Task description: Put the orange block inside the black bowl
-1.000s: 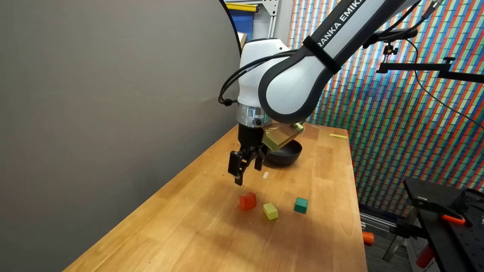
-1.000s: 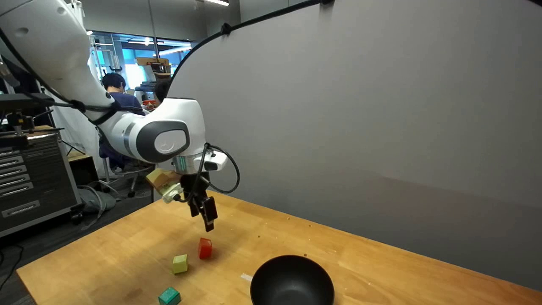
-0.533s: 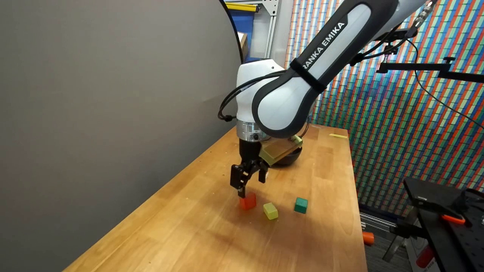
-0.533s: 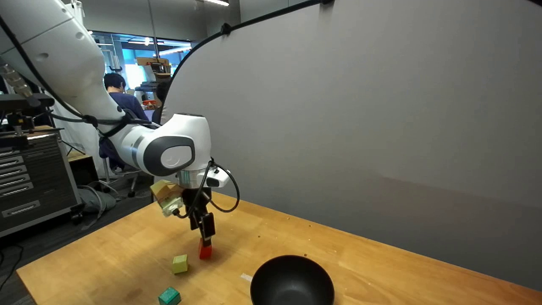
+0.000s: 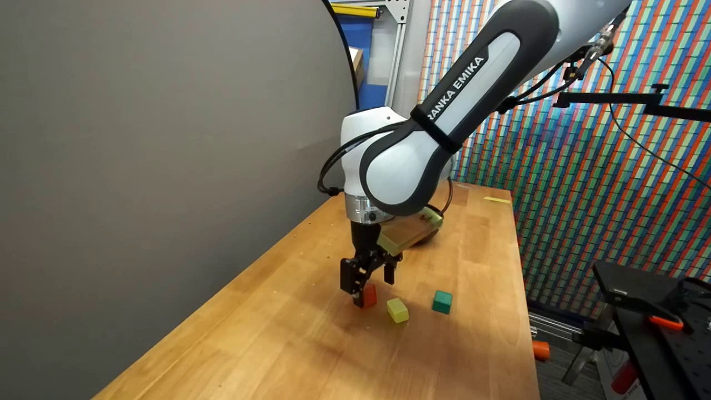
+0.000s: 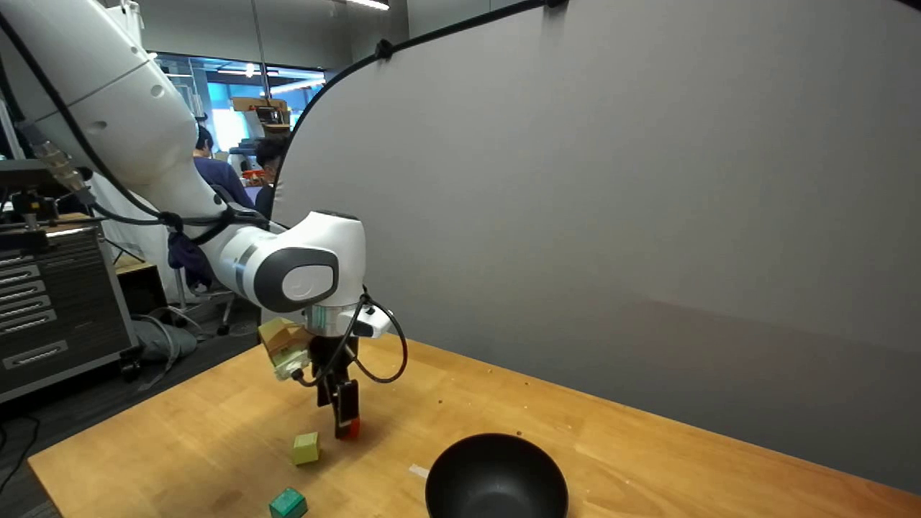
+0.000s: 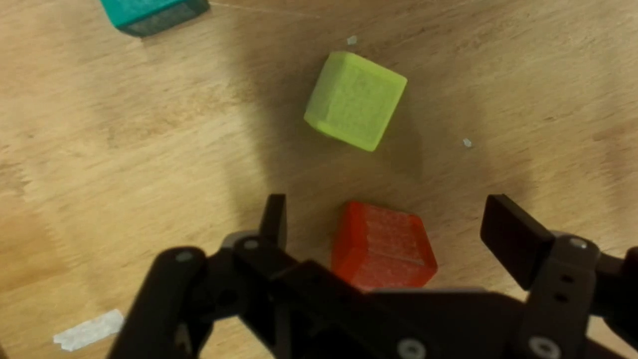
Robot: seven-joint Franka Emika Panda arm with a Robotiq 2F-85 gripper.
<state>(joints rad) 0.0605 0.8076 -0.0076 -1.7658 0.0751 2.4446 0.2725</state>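
Note:
The orange block (image 5: 369, 295) sits on the wooden table, partly hidden by a finger in both exterior views (image 6: 354, 427). In the wrist view the orange block (image 7: 389, 244) lies between the two spread fingers, with gaps on both sides. My gripper (image 7: 389, 219) is open and holds nothing. In both exterior views the gripper (image 5: 374, 286) (image 6: 337, 419) points down, with a fingertip low beside the block. The black bowl (image 6: 496, 467) stands on the table, apart from the gripper. In an exterior view the bowl (image 5: 427, 240) is mostly hidden behind the arm. It does not clearly show in the wrist view.
A yellow cube (image 7: 355, 102) lies close to the orange block. A green cube (image 7: 154, 15) lies farther off, beyond the yellow one. A white tape scrap (image 7: 89, 330) is on the table (image 5: 266, 344). A grey screen (image 6: 575, 216) stands along the table's long edge.
The arm has moved down, bringing the open gripper from above the orange block to around it, near the table. The cubes and bowl have not moved.

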